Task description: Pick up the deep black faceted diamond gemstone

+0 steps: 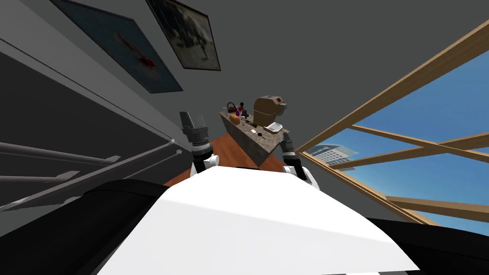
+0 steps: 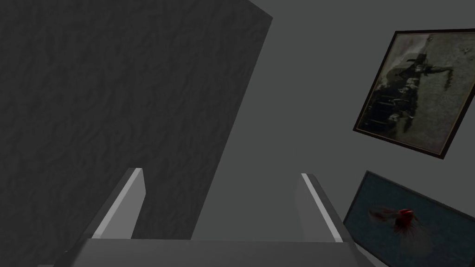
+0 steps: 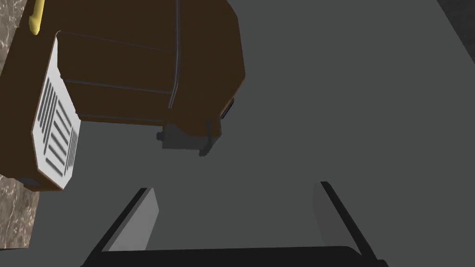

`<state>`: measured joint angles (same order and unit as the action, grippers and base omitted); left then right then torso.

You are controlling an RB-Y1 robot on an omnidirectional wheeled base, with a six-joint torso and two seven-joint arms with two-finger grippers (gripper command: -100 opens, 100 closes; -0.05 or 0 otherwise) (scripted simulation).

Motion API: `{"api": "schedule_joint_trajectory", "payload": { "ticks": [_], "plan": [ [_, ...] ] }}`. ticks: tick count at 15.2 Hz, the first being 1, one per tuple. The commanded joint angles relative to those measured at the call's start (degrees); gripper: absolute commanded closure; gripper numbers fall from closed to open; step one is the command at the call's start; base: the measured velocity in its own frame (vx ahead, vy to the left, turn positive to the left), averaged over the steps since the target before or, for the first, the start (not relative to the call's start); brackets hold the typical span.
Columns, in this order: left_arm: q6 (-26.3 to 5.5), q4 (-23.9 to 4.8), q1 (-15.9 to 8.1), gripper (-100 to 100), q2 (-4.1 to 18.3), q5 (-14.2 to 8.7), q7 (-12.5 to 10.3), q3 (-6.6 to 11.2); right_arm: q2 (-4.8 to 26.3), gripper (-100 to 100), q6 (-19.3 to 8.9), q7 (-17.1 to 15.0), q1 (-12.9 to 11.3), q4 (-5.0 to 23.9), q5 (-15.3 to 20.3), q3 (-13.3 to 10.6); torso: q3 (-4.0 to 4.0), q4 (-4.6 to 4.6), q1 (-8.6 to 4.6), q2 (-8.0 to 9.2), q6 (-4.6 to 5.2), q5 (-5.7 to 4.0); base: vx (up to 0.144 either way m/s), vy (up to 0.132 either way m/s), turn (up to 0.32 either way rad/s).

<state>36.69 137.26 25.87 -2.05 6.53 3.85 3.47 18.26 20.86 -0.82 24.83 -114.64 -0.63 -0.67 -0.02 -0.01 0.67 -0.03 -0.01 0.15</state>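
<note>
A stone-topped table (image 1: pixel 260 143) stands ahead of me, with several small things on it. A tiny black thing (image 1: pixel 260 136) lies near its front edge and another dark one (image 1: pixel 242 104) stands at the back; I cannot tell which is the gemstone. My left gripper (image 1: pixel 191 117) is raised left of the table, apart from it, open (image 2: pixel 220 174) with nothing between its fingers. My right arm (image 1: pixel 287 148) rises at the table's right front corner. Its gripper (image 3: pixel 234 186) is open and empty, pointing past a brown box.
A big brown box (image 1: pixel 267 110) with a white vented panel (image 3: pixel 53 134) stands on the table's right part. An orange block (image 1: pixel 234 118) and a basket (image 1: pixel 231 107) sit at the left end. A window (image 1: pixel 420 143) lies to the right.
</note>
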Motion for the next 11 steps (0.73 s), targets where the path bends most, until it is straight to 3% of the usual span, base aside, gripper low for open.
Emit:
{"api": "schedule_joint_trajectory", "payload": {
  "ticks": [1, 2, 4, 9, 10, 11],
  "plan": [
    [0.0, 0.0, 0.0, 0, 0.0, 0.0, 0.0, 0.00, 2.5, -100, -1.1, 1.4, -0.4, 2.9, 1.2, 0.4, 0.00, 0.00, 0.00, 0.00, 0.00, 0.00, 0.027, 0.151, 0.106],
    [0.0, 0.0, 0.0, 0, 0.0, 0.0, 0.0, 0.00, 2.5, -100, -1.1, 1.4, -0.4, 2.9, 1.2, 0.4, -0.02, -0.01, -0.01, -0.03, -0.02, -0.01, 0.018, 0.133, 0.094],
    [0.0, 0.0, 0.0, 0, 0.0, 0.0, 0.0, 0.00, 5.8, -100, -2.8, 3.6, -1.1, 7.0, 3.0, 1.1, -0.02, -0.01, -0.03, -0.03, -0.01, -0.02, 0.024, 0.175, 0.131],
    [0.0, 0.0, 0.0, 0, 0.0, 0.0, 0.0, 0.00, 10.1, -100, -4.7, 5.9, -1.8, 11.4, 4.9, 1.7, -0.05, -0.02, 0.08, -0.08, -0.02, 0.02, 0.034, 0.174, 0.104],
    [0.0, 0.0, 0.0, 0, 0.0, 0.0, 0.0, 0.00, 12.1, -100, -5.7, 7.1, -2.2, 13.6, 5.8, 2.0, -0.02, -0.01, 0.07, -0.03, 0.00, 0.02, 0.007, 0.177, 0.109],
    [0.0, 0.0, 0.0, 0, 0.0, 0.0, 0.0, 0.00, 12.1, -100, -5.7, 7.1, -2.2, 13.7, 5.8, 2.0, 0.00, 0.00, 0.09, 0.01, -0.01, 0.01, 0.007, 0.160, 0.096]
  ]
}}
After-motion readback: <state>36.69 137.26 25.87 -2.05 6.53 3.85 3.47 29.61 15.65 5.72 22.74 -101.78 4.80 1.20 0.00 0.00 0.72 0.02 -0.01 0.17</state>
